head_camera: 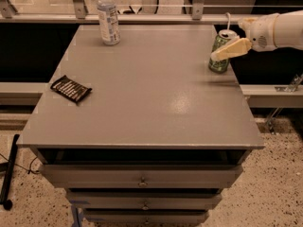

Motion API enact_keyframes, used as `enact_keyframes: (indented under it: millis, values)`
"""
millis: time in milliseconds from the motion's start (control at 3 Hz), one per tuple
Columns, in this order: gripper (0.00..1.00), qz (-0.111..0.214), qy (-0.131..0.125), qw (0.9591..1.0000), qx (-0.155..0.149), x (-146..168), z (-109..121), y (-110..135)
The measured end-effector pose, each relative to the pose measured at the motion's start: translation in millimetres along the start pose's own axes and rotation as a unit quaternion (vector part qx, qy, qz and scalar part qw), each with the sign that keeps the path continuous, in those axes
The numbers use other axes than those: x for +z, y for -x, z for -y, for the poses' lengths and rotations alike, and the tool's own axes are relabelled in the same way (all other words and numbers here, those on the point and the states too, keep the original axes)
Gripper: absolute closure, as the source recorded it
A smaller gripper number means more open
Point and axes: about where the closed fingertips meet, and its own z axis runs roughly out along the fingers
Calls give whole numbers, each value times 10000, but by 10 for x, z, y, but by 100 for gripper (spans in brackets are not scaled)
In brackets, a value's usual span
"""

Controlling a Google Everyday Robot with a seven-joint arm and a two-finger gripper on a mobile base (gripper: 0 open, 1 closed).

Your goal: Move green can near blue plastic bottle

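At two o'clock on the counter [151,93], the gripper [221,39] straddles the green can [218,63], jaws unclenched; probably light, dentable, best held mid-body.

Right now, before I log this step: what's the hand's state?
Hand: at the green can, right edge of the table; open.
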Motion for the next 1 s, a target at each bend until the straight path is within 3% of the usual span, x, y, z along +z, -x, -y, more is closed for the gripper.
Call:
enact_keyframes:
  millis: [333,1000]
  values:
    - [0,-10,-45,9997,243,-33,0,-179]
    - [42,194,27,9982,568,-35,-56,-335]
